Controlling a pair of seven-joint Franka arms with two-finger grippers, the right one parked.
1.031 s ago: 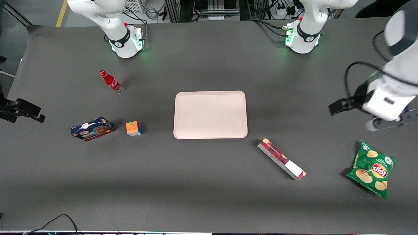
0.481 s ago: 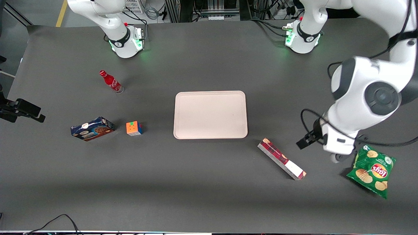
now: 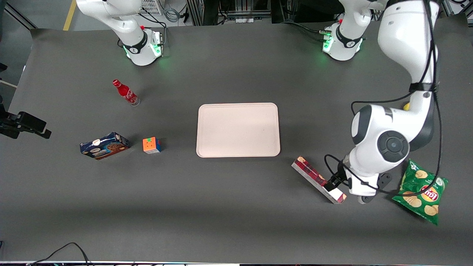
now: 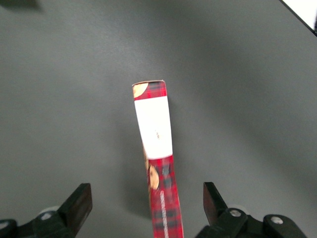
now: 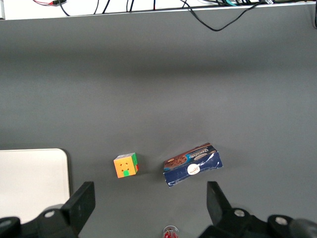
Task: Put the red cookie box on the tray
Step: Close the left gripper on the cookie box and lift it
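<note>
Here, open pincer (image 4: 147,208) straddling red cookie box (image 4: 157,148)

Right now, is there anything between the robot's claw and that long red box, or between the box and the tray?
Nothing visible. The gripper hangs open right over the red cookie box, a finger on each side, with nothing between. Only bare table separates the box from the tray; the chips bag lies off toward the working arm's end.
</note>
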